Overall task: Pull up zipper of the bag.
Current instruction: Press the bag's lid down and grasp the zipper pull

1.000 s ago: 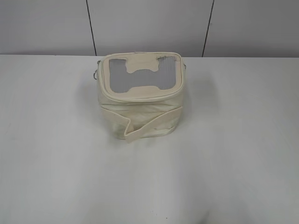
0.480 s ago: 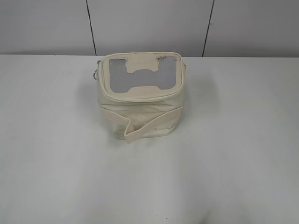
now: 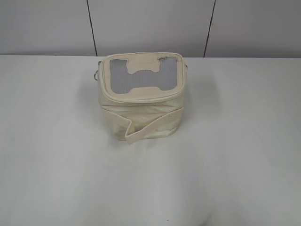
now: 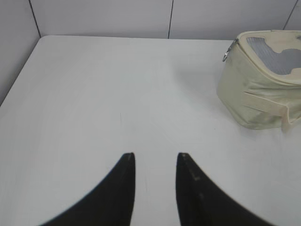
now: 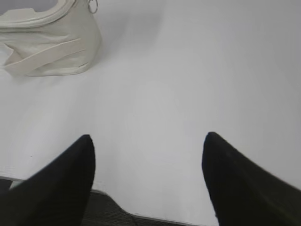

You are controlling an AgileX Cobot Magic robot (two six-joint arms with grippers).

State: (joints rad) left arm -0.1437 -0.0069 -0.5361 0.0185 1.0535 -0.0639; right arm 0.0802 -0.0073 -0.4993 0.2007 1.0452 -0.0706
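Note:
The cream bag (image 3: 141, 101) stands at the back middle of the white table, grey mesh top panel with a bone-shaped patch facing up, strap band across its front. Its cream zipper track (image 3: 141, 98) runs around the top rim; a silver ring (image 3: 95, 75) shows at its left corner. The bag also shows in the left wrist view (image 4: 263, 80) at upper right, with a ring (image 4: 226, 57), and in the right wrist view (image 5: 47, 40) at upper left, with a ring (image 5: 93, 6). My left gripper (image 4: 155, 157) and right gripper (image 5: 148, 141) are open, empty, far from the bag.
A grey panelled wall (image 3: 150, 26) rises behind the table. The table's near edge (image 5: 141, 216) shows under the right gripper, with dark floor below. The table's left edge (image 4: 19, 70) meets a side wall in the left wrist view.

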